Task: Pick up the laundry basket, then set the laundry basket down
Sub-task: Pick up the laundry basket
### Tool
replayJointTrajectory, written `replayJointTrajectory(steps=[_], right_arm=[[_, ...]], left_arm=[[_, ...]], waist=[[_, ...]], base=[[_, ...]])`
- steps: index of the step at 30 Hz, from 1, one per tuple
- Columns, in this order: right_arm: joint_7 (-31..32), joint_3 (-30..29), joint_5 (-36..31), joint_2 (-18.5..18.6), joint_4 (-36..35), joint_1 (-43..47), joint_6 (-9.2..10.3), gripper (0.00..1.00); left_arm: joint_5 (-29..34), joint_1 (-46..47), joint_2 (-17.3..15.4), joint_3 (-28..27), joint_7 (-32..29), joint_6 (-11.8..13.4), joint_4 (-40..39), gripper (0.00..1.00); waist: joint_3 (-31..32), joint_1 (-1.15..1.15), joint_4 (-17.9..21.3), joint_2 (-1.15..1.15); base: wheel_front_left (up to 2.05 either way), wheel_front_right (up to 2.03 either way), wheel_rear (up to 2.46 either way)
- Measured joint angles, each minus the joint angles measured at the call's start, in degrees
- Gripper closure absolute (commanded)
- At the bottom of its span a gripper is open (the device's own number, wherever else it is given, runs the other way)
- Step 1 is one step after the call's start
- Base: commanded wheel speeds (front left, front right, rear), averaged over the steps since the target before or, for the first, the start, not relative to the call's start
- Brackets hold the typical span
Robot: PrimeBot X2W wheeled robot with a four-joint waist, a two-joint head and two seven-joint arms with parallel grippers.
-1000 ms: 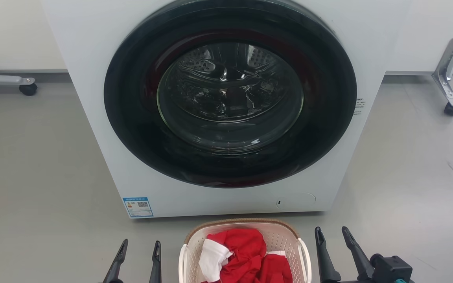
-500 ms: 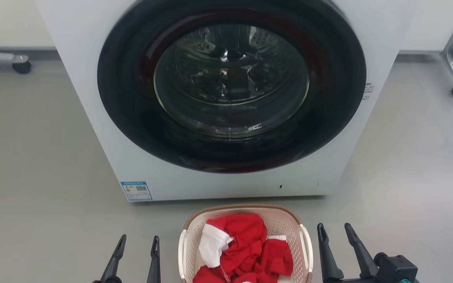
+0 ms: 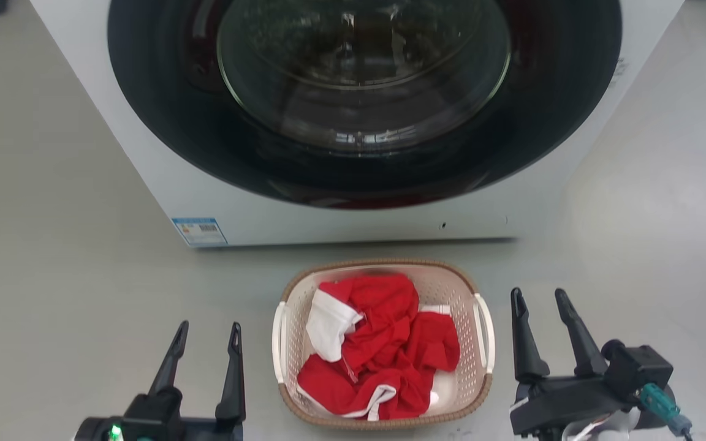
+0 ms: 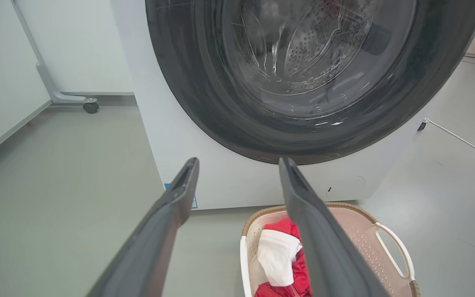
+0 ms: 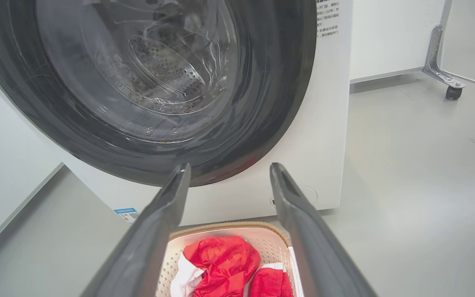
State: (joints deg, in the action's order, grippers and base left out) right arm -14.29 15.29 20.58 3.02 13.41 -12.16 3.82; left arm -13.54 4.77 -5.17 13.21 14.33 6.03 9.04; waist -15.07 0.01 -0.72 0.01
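In the head view, the cream-white perforated plastic laundry basket [image 3: 451, 294] with a brown woven-look rim stands upright on the grey floor [image 3: 53, 306], just in front of the white front-loading washing machine [image 3: 328, 226], whose round dark glass door [image 3: 359, 165] is closed. The basket's open top faces up. Its longer side appears to run left to right, parallel to the machine's front, with a white loop handle at each end: the left handle [image 3: 278, 343] and the right handle [image 3: 486, 334]. Crumpled red clothing [image 3: 390, 349] with a white piece of cloth [image 3: 328, 324] lies inside. The left gripper [image 3: 209, 326] is near the left handle and the right gripper [image 3: 538, 294] is just beside the right handle. Neither touches the basket, and both pairs of jaws are spread apart and hold nothing. A small blue label [image 3: 198, 231] sits at the machine's lower left corner. In the left wrist view, the two dark fingers [image 4: 171, 222] stand wide apart with the machine's front between them, and the basket lies at the lower right, partly behind one finger. In the right wrist view, the fingers [image 5: 303, 231] are likewise parted, and the basket with its red load shows low between them, apart from both.
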Motion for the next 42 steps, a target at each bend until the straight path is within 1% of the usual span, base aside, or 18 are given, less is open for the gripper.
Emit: replayJointTrajectory(steps=[10, 11, 19, 24, 30, 42], right_arm=[[-0.01, -1.27, -0.46, 0.02, 2.87, -6.11, -0.31, 0.00], [-0.01, -1.27, -0.46, 0.02, 2.87, -6.11, -0.31, 0.00], [-0.02, -1.99, -1.55, 0.14, 6.21, -11.43, -0.51, 0.00], [-0.42, -2.37, -2.03, 0.73, 8.76, -15.32, -0.81, 0.00], [-0.42, -2.35, -2.85, 1.30, 13.35, -19.03, -1.34, 0.00], [-0.42, -3.10, -3.09, 1.78, 19.93, -24.22, -1.65, 0.00]], left_arm=[[-0.01, 7.11, 0.66, -0.16, 0.14, -0.08, 2.86, 0.00], [-0.01, 7.11, 0.66, -0.16, 0.14, -0.08, 2.86, 0.00], [-0.01, 13.45, 1.31, 0.15, 0.15, -1.00, 6.16, 0.00], [-0.42, 17.48, 1.68, -0.03, 0.15, -1.08, 9.44, 0.00], [-0.96, 20.93, 1.90, 0.07, 0.15, -2.05, 14.33, 0.00], [-1.56, 27.04, 2.58, 1.74, 0.15, -3.33, 21.98, 0.00]], waist=[[-8.28, 0.00, 0.17, 0.00], [-8.28, 0.00, 0.17, 0.00], [-15.04, 0.00, 0.22, 0.00], [-19.28, 0.00, 0.12, 0.00], [-23.80, 0.00, -0.19, 0.01], [-29.90, 0.00, -1.17, 0.00]], base=[[0.00, 0.00, 0.00], [0.00, 0.00, 0.00], [0.00, 0.00, 0.00], [0.00, 0.00, 0.00], [0.00, 0.00, 0.00], [0.00, 0.00, 0.00]])
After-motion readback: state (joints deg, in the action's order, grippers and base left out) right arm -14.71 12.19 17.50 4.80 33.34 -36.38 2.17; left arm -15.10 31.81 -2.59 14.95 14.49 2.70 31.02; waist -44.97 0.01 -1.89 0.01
